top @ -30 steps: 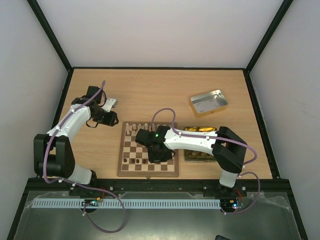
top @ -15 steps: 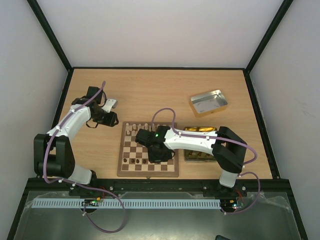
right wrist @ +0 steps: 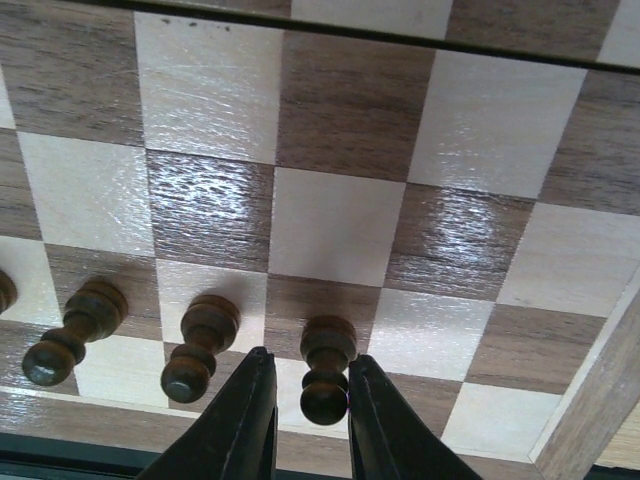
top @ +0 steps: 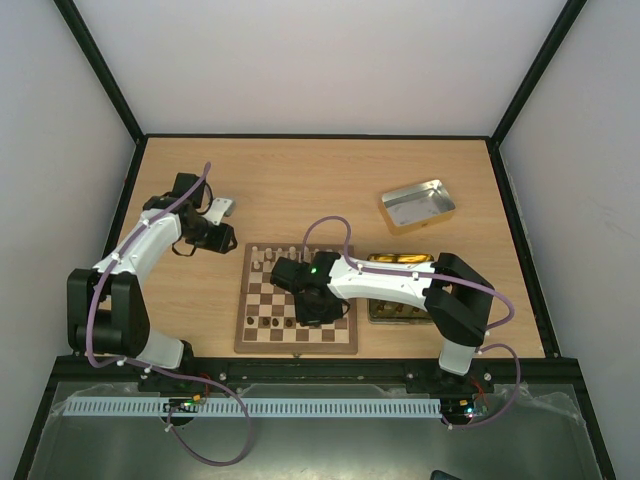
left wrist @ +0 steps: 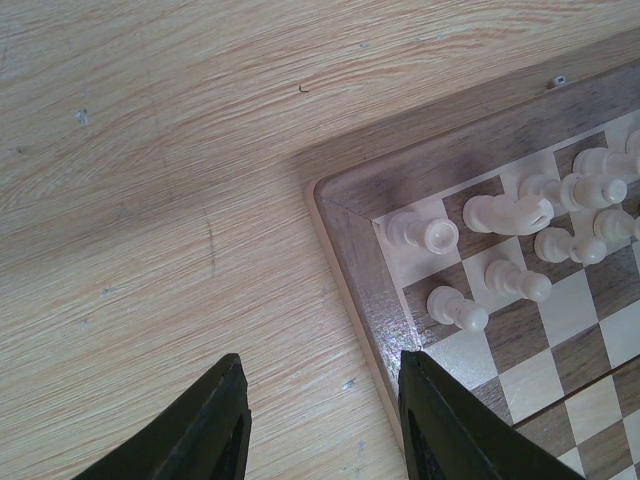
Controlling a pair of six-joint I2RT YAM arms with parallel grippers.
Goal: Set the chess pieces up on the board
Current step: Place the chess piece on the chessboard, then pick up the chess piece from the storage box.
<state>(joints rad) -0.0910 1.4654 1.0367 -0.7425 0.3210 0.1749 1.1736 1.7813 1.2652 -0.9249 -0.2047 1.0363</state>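
Right arm (top: 390, 285) stretches left over the board (right wrist: 330, 220), its pincer (right wrist: 311, 358) narrow around a dark pawn (right wrist: 325, 375), grip unclear. Nothing has shifted since a second ago.

No readable text, labels, numbers or signs anywhere

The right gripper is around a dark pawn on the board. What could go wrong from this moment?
1. The right gripper closely flanks the dark pawn, which stands upright near the edge of the board. A skewed lift or retreat could tip it.
2. The neighbouring dark pawn stands just beside that gripper. A sideways move could knock it.
3. The left gripper, open, hangs at the board's corner near a cream pawn. Swinging inward might topple it.
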